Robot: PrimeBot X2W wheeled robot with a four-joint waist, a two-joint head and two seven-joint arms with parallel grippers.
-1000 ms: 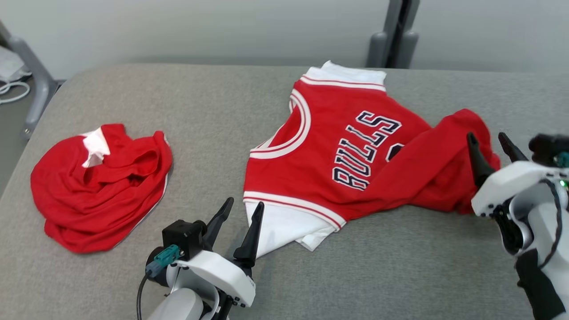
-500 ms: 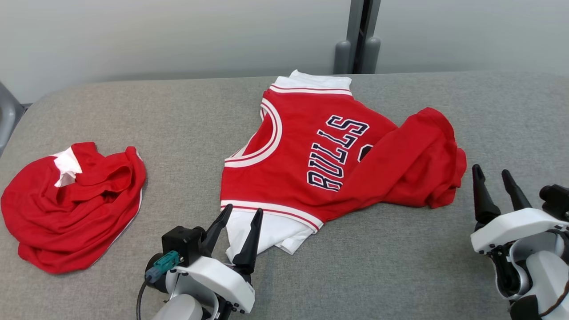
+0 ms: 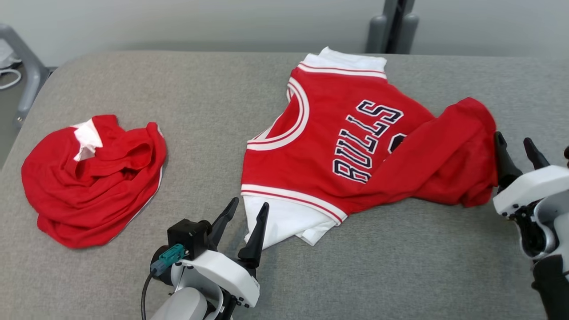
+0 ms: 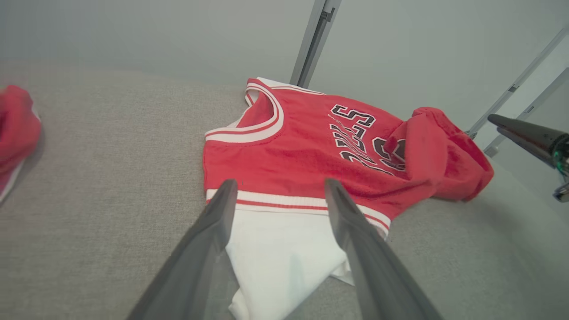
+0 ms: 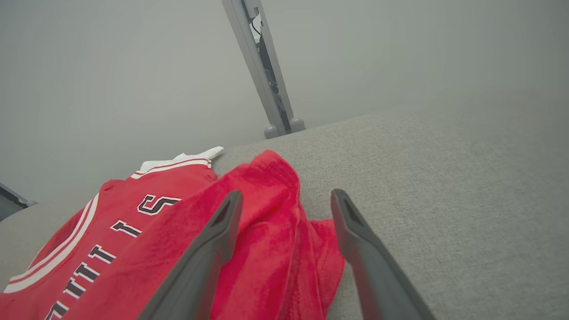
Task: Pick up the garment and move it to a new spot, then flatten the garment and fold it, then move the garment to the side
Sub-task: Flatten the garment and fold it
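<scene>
The grey padded desk (image 3: 133, 89) spreads wide before me, with room enough to lay cloth flat. Across its middle and right lies the garment I am after, a red jersey (image 3: 311, 178) with white trim and dark letters. The lettered chest lies fairly smooth, but the right part is rolled over on itself into a thick bunch (image 3: 458, 155), so it cannot be folded as it lies. Well apart on the left sits a crumpled red heap (image 3: 93, 186) of other cloth, out of the way.

My left tool (image 3: 250, 204) stands spread at the jersey's near white edge (image 3: 284, 222), pinching nothing. I judge it is set there to take that corner. My right tool (image 3: 513, 138) is spread too and empty, its fingers just beside the bunched end. With a tool at each end I could lift the jersey evenly and carry it to a new spot. The bunch is thick, so the right grip may catch several layers at once.
</scene>
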